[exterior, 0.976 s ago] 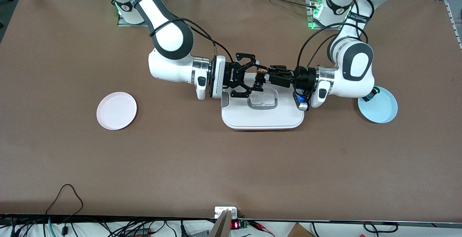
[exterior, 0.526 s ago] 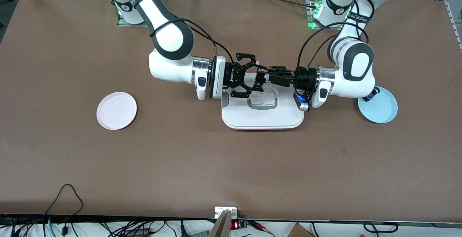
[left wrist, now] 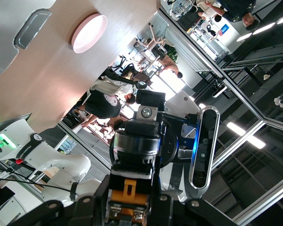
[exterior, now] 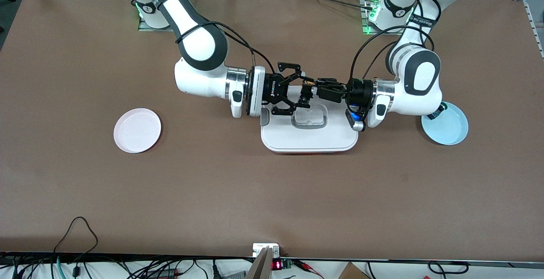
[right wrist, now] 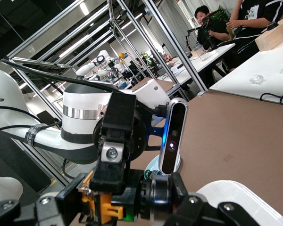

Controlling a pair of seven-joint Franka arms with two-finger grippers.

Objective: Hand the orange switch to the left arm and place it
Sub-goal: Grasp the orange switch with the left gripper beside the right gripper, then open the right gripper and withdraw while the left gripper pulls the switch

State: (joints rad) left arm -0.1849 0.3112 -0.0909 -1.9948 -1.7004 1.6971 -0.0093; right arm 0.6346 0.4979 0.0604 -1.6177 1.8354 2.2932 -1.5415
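The orange switch (exterior: 304,93), a tiny black cylinder with orange marks, hangs in the air over the white lidded box (exterior: 310,138). Both grippers meet on it from opposite sides. My left gripper (exterior: 312,88) is shut on its orange end (left wrist: 129,195). My right gripper (exterior: 299,88) holds it lengthwise, a finger at each end. In the right wrist view the switch (right wrist: 104,203) sits between my right gripper's fingers (right wrist: 127,207), with the left gripper's finger (right wrist: 112,157) pressing on it. Neither gripper touches the box.
A pink plate (exterior: 137,130) lies toward the right arm's end of the table. A light blue plate (exterior: 447,127) lies toward the left arm's end, with a small blue green-capped part (exterior: 437,111) on its rim. The box's grey handle (exterior: 309,119) lies under the grippers.
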